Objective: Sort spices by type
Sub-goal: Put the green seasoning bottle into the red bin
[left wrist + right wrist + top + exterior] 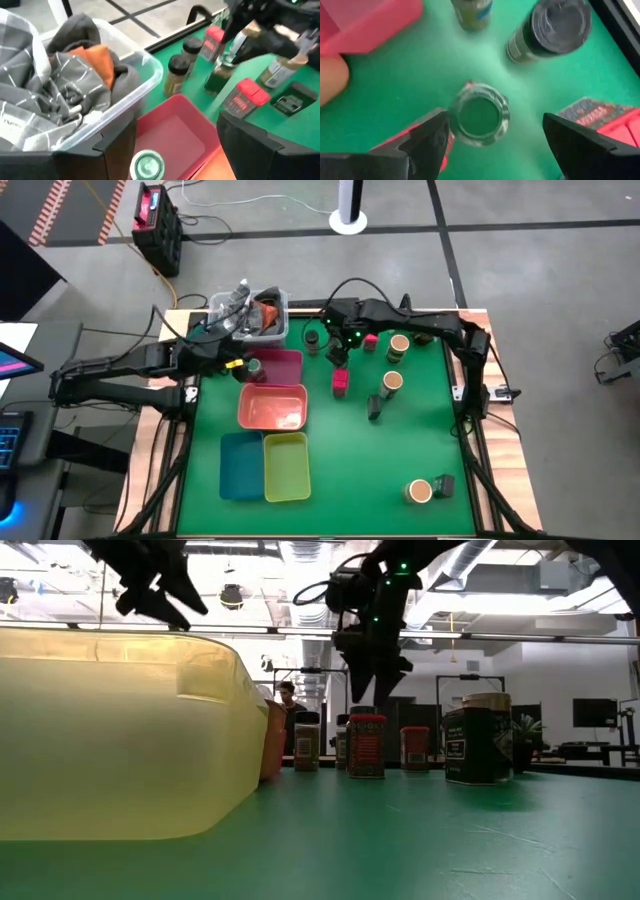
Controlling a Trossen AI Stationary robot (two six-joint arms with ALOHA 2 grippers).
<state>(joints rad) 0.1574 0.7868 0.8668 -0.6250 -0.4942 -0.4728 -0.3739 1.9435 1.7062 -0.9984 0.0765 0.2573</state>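
No legible text anywhere: printed labels on the red-lidded spice box (367,747), the dark tin (478,739) and the red-capped box (243,99) too blurred to read.

Overhead, table-level and two close wrist cameras share the green table (400,450).

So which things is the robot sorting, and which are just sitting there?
For the job:
- green-lidded jar under the right end effector
- green-lidded jar in the pink tray
- red-topped boxes
- tan-topped jars
- left end effector

Just sitting there:
- clear bin of cloths
- salmon tray, teal tray, yellow tray
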